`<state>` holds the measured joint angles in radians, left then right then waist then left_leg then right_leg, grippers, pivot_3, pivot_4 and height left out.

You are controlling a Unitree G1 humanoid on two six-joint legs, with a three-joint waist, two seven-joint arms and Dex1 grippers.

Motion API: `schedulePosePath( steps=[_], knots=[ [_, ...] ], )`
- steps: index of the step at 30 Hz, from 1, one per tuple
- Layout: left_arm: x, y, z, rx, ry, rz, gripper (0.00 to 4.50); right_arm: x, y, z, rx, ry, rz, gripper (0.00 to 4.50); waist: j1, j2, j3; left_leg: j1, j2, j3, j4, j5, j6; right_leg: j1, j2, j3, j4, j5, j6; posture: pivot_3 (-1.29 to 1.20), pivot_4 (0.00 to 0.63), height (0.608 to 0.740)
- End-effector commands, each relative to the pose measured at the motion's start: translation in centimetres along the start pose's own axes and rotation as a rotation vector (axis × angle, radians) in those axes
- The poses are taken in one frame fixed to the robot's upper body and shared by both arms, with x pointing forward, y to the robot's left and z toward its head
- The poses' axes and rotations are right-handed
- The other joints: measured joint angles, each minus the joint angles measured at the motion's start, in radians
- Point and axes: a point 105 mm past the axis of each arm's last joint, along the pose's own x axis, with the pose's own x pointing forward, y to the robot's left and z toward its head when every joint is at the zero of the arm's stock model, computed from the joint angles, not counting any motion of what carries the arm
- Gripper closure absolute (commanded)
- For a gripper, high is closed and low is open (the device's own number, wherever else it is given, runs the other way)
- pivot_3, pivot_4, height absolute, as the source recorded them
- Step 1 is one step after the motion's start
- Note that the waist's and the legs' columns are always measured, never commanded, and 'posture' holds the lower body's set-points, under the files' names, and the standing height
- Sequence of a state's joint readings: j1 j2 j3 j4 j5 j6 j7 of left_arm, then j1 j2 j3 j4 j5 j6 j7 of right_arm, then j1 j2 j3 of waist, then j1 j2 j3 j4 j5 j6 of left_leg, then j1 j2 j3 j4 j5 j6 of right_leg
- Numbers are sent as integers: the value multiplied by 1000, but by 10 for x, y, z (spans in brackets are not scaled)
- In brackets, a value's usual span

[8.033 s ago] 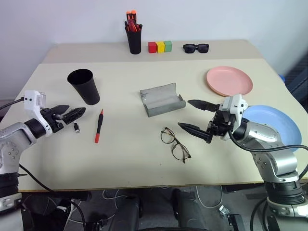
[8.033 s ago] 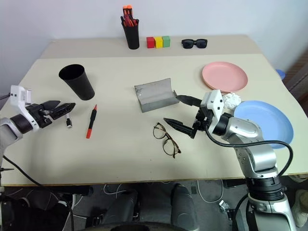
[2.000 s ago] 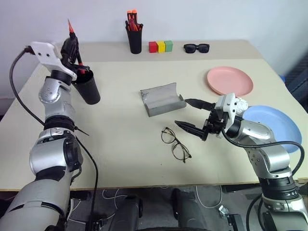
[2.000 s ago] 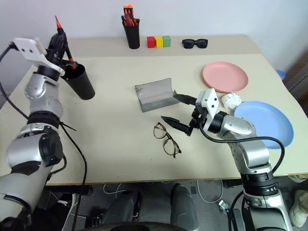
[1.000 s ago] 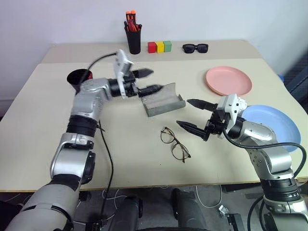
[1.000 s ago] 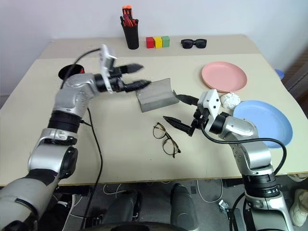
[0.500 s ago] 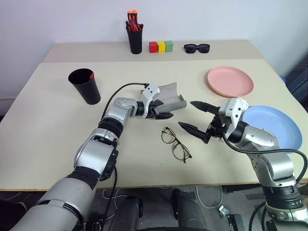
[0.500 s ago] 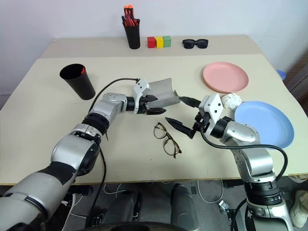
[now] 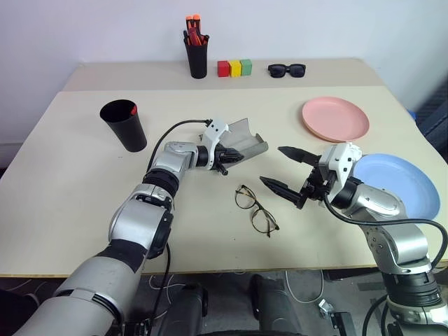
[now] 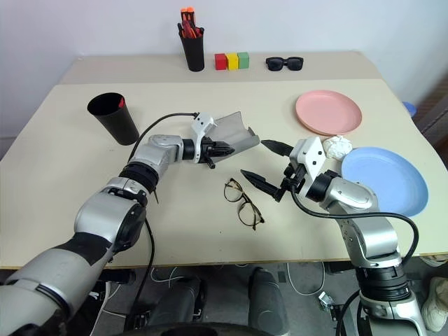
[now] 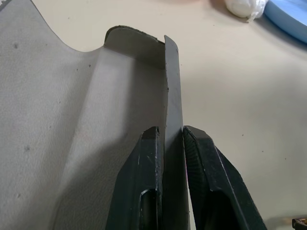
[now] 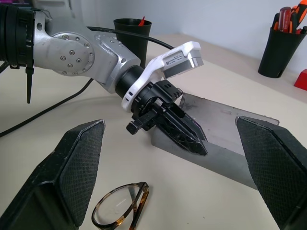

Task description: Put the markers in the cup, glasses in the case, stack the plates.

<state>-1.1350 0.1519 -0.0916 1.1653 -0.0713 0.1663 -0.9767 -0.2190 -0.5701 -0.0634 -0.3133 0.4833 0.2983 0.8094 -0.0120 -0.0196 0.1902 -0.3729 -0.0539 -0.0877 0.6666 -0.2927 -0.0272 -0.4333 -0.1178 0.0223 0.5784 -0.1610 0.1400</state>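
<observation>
The grey case (image 9: 241, 138) lies open at the table's middle. My left gripper (image 9: 233, 158) is shut on its near wall; in the left wrist view both black fingers (image 11: 149, 191) pinch that thin wall, with the grey lining (image 11: 72, 120) beside them. The wire-frame glasses (image 9: 255, 210) lie just in front of the case. My right gripper (image 9: 271, 164) hangs open beside them, nothing between its fingers. The red marker (image 9: 131, 110) stands inside the black cup (image 9: 124, 126) at the left, only its tip showing. The pink plate (image 9: 334, 119) and the blue plate (image 9: 399, 183) lie apart at the right.
A pen holder (image 9: 197, 52) with orange-tipped pens, three coloured blocks (image 9: 234, 68) and black sunglasses (image 9: 285, 69) line the far edge. A crumpled white wad (image 10: 338, 146) sits between the two plates.
My left gripper came over to the case and closed on its near wall. The right arm has stayed where it was.
</observation>
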Motion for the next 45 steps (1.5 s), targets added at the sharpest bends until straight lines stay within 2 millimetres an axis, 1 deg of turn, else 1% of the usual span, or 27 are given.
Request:
schedulePosePath(
  steps=[1,2,5,7,9,11,12,13,15,18,19,21,22,23,26,27,30,33,35,38,39,42,45],
  knots=[
    [-20,-3,24,138,-34,-106,3741,-1,0,15,-57,-40,-3,0,-3,0,0,0,0,0,0,0,0,0,0,0,0,0,0,0,150,740],
    [-24,-3,24,157,-30,-129,3741,-1,0,15,-57,-40,-3,0,-4,0,0,0,0,0,0,0,0,0,0,0,0,0,0,0,150,740],
    [-46,0,23,196,2,-187,3741,-1,1,14,-56,-39,-2,0,-2,0,0,0,0,0,0,0,0,0,0,0,0,0,0,0,150,740],
    [-67,2,16,259,61,-239,3741,-2,0,14,-56,-36,-3,0,-3,0,0,0,0,0,0,0,0,0,0,0,0,0,0,0,150,740],
    [-81,5,12,290,86,-263,3741,-2,-1,13,-58,-34,-4,0,-3,0,0,0,0,0,-1,0,0,0,0,0,0,0,0,0,150,740],
    [-95,6,1,304,134,-302,3741,-1,-1,14,-59,-35,-4,0,-1,0,0,0,0,0,0,0,0,0,0,0,0,0,0,0,150,740],
    [-99,7,-3,311,144,-310,3741,-1,-1,14,-61,-35,-3,0,2,0,0,0,0,0,0,0,0,0,0,0,0,0,0,0,150,740],
    [-98,10,-5,275,135,-284,3741,0,0,14,-60,-36,-2,0,3,0,0,0,0,0,0,0,0,0,0,0,0,0,0,0,150,740],
    [-92,16,0,245,71,-212,3741,0,1,14,-60,-36,0,0,7,0,0,0,0,0,1,0,0,1,0,0,0,0,0,0,150,740],
    [-75,23,28,83,-143,-107,3741,0,1,13,-60,-33,-2,0,10,0,0,-1,0,0,1,0,0,1,0,0,0,0,0,0,150,740],
    [-69,20,33,2,-184,-119,3508,-1,2,13,-59,-32,-2,0,11,0,0,-1,0,0,1,0,0,1,0,0,0,0,0,0,150,740],
    [-58,14,37,-45,-227,-134,2942,-1,1,14,-59,-31,-1,0,8,0,0,-1,0,0,1,0,0,1,0,0,0,0,0,0,150,740],
    [-53,11,37,-77,-237,-149,2427,-1,1,14,-60,-31,-1,0,4,0,0,0,0,0,1,0,0,1,0,0,0,0,0,0,150,740],
    [-49,8,36,-84,-235,-159,2048,-1,1,14,-62,-29,0,0,1,0,0,0,0,0,1,0,0,1,0,0,1,0,0,0,150,740],
    [-36,4,23,-54,-160,-140,395,-1,-1,15,-73,-26,0,0,-6,0,0,1,0,0,1,0,1,1,0,0,1,0,0,0,150,740],
    [-33,4,19,-48,-141,-125,44,-1,-1,15,-76,-27,0,0,-6,0,0,1,0,0,1,0,1,1,0,0,1,0,0,0,150,740],
    [-28,6,16,-55,-123,-85,44,-1,0,16,-74,-27,3,0,-3,0,0,1,0,0,1,0,1,1,0,0,1,0,0,0,150,740],
    [-24,8,12,-108,-115,-60,44,-6,2,13,-69,-12,14,0,0,0,0,1,0,0,1,0,1,1,0,0,1,0,0,0,150,740],
    [-20,5,11,-182,-133,-70,44,-7,1,10,-75,3,14,0,3,0,0,0,0,0,1,0,1,1,0,0,0,0,0,0,150,740],
    [-14,-3,3,-249,-100,-121,44,-7,-1,9,-74,3,5,0,1,0,0,0,0,0,1,0,1,1,0,0,0,0,0,0,150,740],
    [-12,-7,-2,-256,-74,-139,44,-6,0,9,-75,1,5,0,0,0,0,0,0,0,1,0,1,1,0,0,0,0,0,0,150,740],
    [-6,-14,-4,-276,-68,-168,44,-4,1,10,-77,-3,7,0,0,0,0,0,0,0,1,0,1,1,0,0,0,0,0,0,150,740],
    [-2,-9,-17,-171,23,-96,44,-4,0,11,-81,-5,1,0,1,0,0,1,0,0,1,0,1,1,0,0,1,0,0,0,150,740]
  ],
)
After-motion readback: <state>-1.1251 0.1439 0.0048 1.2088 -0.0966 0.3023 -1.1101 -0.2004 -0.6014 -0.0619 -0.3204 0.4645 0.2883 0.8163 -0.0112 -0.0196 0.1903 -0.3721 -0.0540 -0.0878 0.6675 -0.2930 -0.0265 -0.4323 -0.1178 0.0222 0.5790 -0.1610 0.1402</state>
